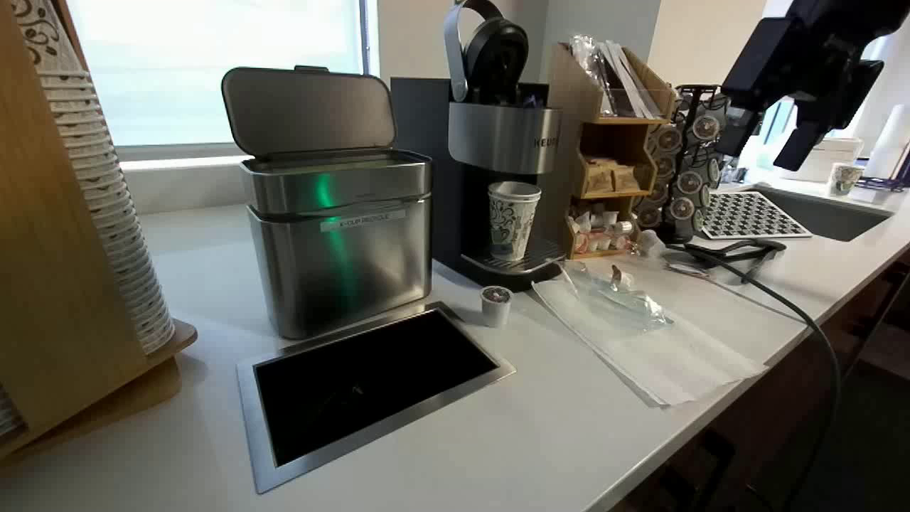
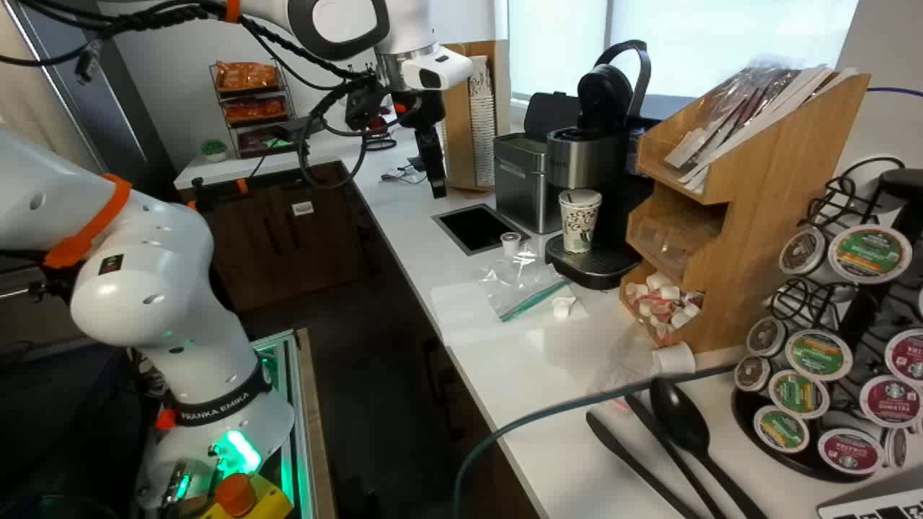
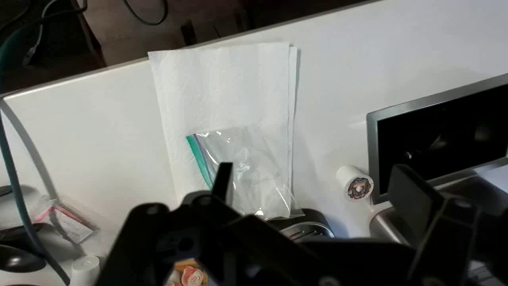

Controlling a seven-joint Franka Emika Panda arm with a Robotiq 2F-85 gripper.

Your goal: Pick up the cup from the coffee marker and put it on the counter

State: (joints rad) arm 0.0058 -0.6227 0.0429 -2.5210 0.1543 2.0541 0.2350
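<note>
The cup is a white paper cup with a dark leaf pattern. It stands upright on the drip tray of the black and silver coffee machine, and shows in both exterior views. The machine's top is raised. In the wrist view the cup is hidden; part of the drip tray shows below the fingers. My gripper is open and empty, its fingers wide apart. It hangs above the white counter, apart from the cup, in both exterior views.
A steel bin with its lid up stands beside the machine. A coffee pod sits near the dark recess. Paper towels and a plastic bag lie before the machine. A wooden organizer and a cable are near.
</note>
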